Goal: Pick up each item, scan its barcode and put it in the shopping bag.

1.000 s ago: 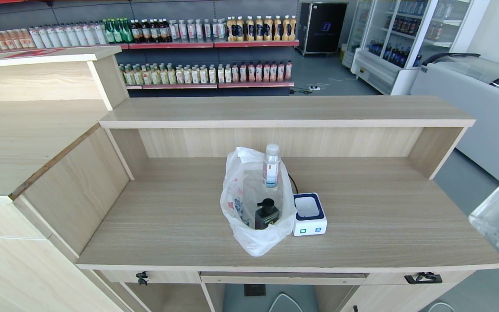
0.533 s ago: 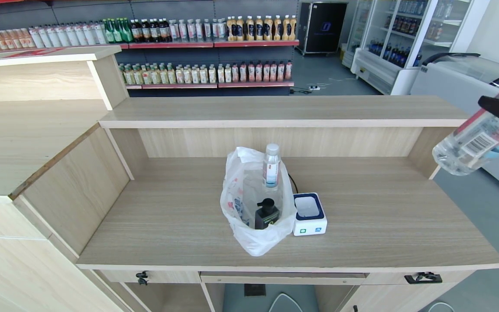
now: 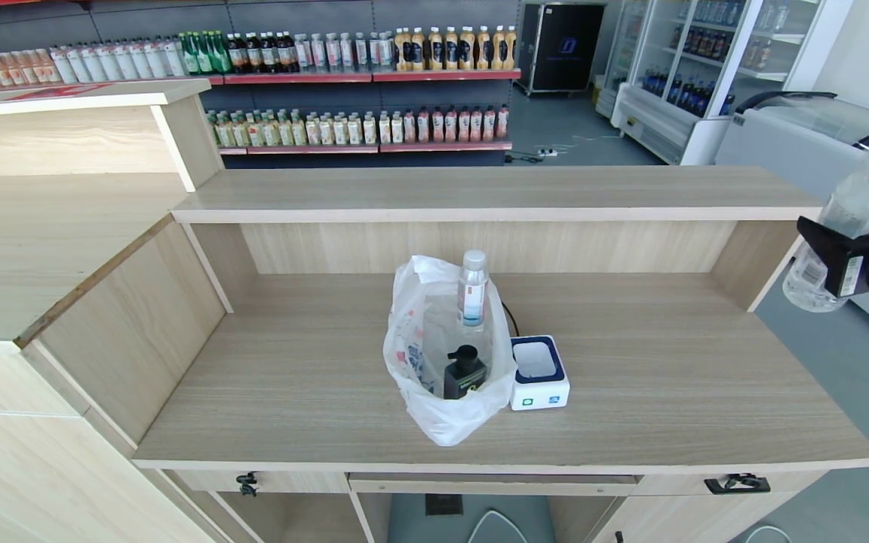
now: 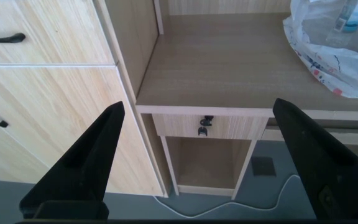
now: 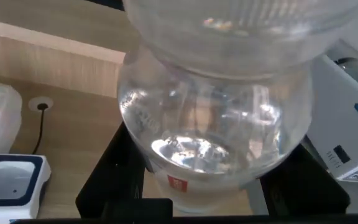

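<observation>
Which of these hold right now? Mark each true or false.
1. The right gripper holds a clear bottle. True.
2. The shopping bag is empty. False: a water bottle and a dark pump bottle stand in it.
3. The scanner sits on the counter just to the robot's right of the bag. True.
4. The left gripper has its fingers shut on an item. False: they are open, with nothing between them.
5. The held bottle hangs over the scanner. False: it is out past the counter's right end.

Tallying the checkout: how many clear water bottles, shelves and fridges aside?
2. One water bottle stands in the shopping bag; the right gripper holds a second bottle right of the counter. The bag may hide others.
</observation>
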Motion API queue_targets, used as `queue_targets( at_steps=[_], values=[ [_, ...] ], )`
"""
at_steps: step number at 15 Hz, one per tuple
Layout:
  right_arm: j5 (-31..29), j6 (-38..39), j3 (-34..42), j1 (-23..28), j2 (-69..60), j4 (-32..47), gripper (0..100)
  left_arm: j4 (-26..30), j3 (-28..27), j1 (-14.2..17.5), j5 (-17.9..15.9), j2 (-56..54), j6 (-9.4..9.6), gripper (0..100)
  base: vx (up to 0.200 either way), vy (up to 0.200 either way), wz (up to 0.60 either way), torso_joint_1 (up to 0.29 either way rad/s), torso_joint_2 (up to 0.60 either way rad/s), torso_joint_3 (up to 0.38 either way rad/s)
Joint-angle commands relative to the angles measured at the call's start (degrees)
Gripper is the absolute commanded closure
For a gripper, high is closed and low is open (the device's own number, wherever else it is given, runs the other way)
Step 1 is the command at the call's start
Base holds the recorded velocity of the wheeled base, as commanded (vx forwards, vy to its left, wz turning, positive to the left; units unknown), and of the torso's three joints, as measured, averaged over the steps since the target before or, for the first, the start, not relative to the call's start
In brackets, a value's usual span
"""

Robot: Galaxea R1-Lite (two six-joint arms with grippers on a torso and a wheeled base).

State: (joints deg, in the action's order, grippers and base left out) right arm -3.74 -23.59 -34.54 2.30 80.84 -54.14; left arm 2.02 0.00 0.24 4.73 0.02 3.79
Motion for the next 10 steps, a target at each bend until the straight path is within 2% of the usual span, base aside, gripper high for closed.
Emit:
queue_targets(
  at_steps=[1, 3, 9, 10],
  values=[
    [-0.56, -2.34, 0.17, 0.07, 5.30, -2.11, 100, 0.00, 0.00, 0.02, 0.02, -0.02, -0.01, 0, 0.000, 0.000, 0.00, 0.000, 0.00, 0.000],
    [-0.39, -5.68, 0.17, -0.02, 6.70, -2.64, 100, 0.00, 0.00, 0.02, 0.02, -0.02, -0.01, 0, 0.000, 0.000, 0.00, 0.000, 0.00, 0.000],
    [0.23, -7.26, -2.11, -2.30, 15.40, -9.41, 100, 0.00, 0.00, 0.02, 0.02, -0.02, -0.01, 0, 0.000, 0.000, 0.60, 0.002, 0.00, 0.000],
    [2.07, -7.17, -2.47, -2.30, 17.34, -10.02, 100, 0.00, 0.00, 0.02, 0.02, -0.02, -0.01, 0, 0.000, 0.000, 0.00, 0.000, 0.00, 0.000]
  ],
)
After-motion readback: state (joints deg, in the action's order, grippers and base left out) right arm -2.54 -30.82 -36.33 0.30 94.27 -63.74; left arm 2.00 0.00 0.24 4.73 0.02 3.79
